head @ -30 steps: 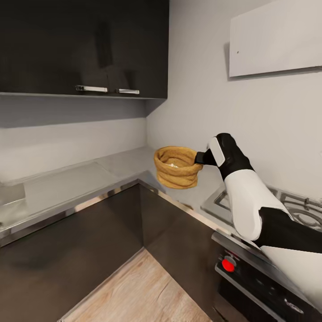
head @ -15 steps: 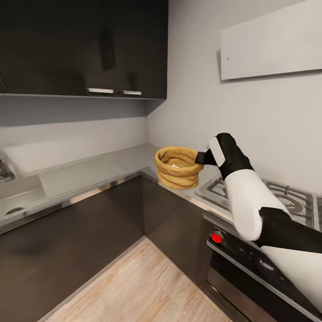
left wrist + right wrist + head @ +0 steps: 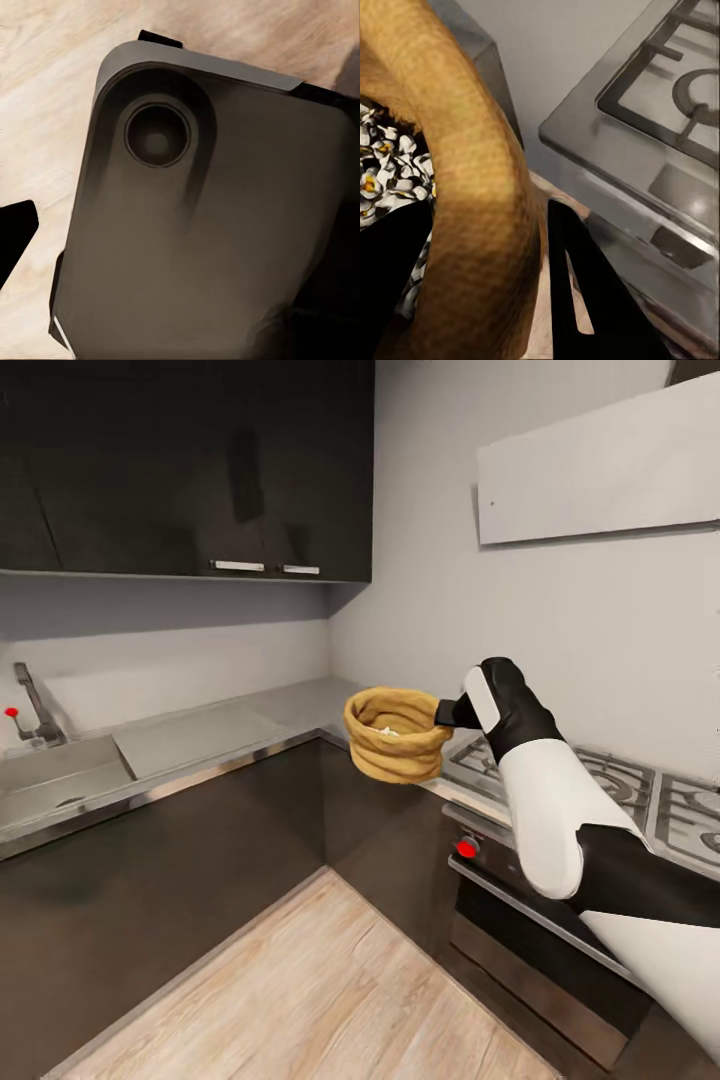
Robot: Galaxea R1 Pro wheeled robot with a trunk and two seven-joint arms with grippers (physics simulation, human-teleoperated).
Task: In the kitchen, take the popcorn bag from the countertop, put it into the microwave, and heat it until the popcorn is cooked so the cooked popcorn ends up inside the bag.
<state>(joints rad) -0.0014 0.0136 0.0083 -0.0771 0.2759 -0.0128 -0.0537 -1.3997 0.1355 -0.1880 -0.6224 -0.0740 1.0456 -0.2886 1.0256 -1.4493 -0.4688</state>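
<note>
While clamped on the popcorn bag (image 3: 396, 736) (no label), right end effector (image 3: 447, 714) hovers.

The popcorn bag (image 3: 396, 736) in the right end effector (image 3: 446, 713) is showing matt, coarse, paper-like folds. Below it, the worktop (image 3: 200, 735) is gleaming like brushed steel over dark satin cabinets (image 3: 180, 860) and a grained wood floor (image 3: 300, 1000).
</note>
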